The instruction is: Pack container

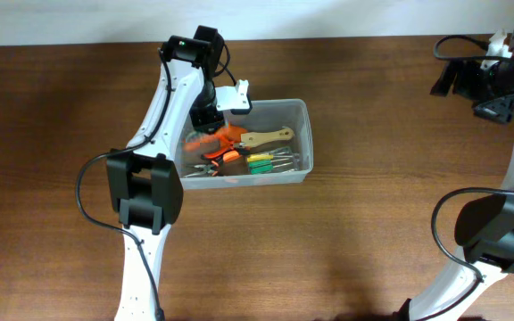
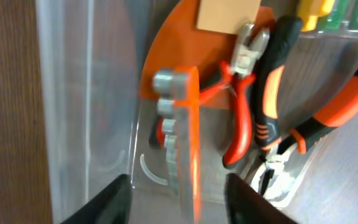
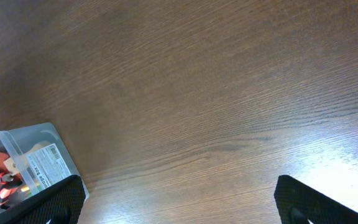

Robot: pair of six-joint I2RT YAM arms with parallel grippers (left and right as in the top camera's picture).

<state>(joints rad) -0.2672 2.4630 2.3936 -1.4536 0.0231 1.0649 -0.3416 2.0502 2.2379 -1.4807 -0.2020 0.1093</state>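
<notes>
The container [image 1: 305, 134] is a clear plastic tub on the wooden table, and it holds several hand tools. My left gripper [image 1: 209, 119] hangs over the tub's left end. In the left wrist view it [image 2: 179, 202] is open, its fingers on either side of an upright orange and clear bit holder [image 2: 182, 112] without touching it. Red-handled pliers [image 2: 241, 106] and orange-black pliers [image 2: 277, 87] lie beside the holder, near the tub's wall [image 2: 86, 93]. My right gripper [image 1: 493, 107] is far off at the table's back right, open and empty [image 3: 185, 202]. A corner of the tub [image 3: 39, 140] shows in the right wrist view.
A wooden-handled tool [image 1: 270, 136] and green-handled screwdrivers [image 1: 261, 162] lie in the tub's middle. A label is stuck on the tub's wall near its corner. Bare wooden table [image 1: 391, 223] surrounds the tub.
</notes>
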